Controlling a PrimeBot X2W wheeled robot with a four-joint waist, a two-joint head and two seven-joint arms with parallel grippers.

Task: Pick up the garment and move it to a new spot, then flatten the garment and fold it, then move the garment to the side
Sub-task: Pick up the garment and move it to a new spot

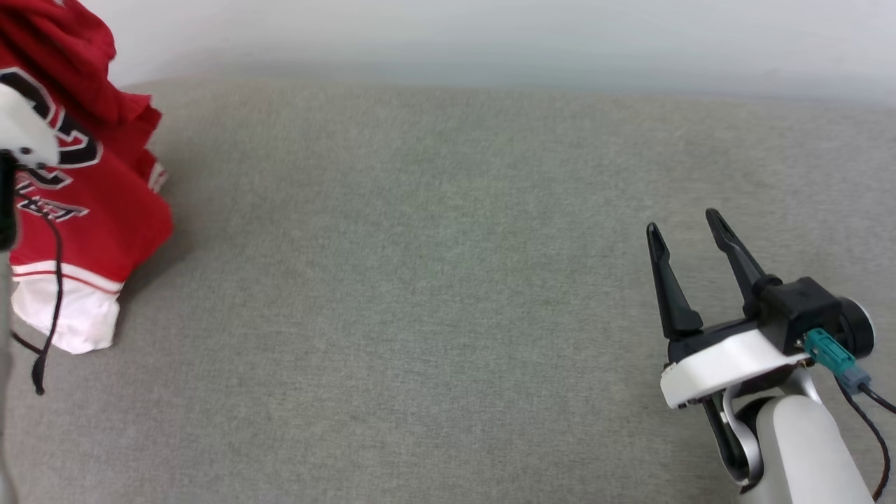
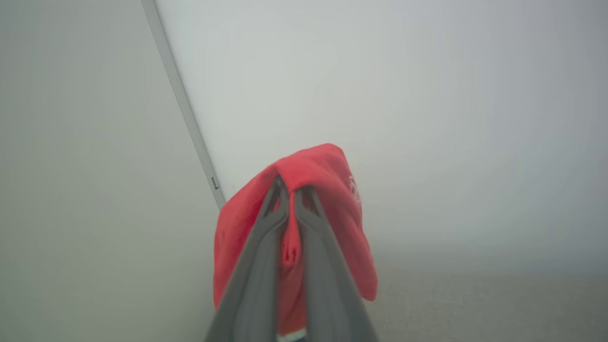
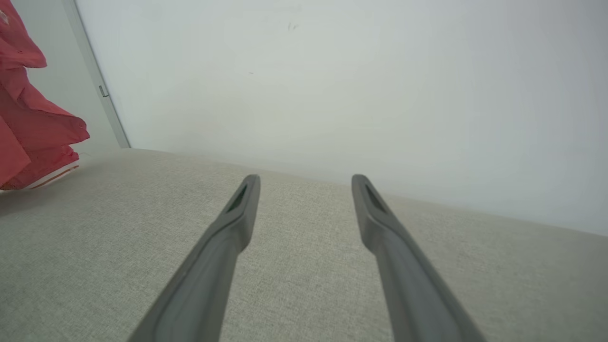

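Two sets of jaws: left jaws closed, right jaws wide apart.
Left grip: a red fold of the shirt, draped over both tips.
Right jaws: empty, high over the grey bench, well apart from the shirt.
Shirt: hanging at my far left, cut off by the head view's edges.
Lettering: black, partly behind my pale left arm and a dangling cable; unreadable.
White hem: near the bench; contact unclear.
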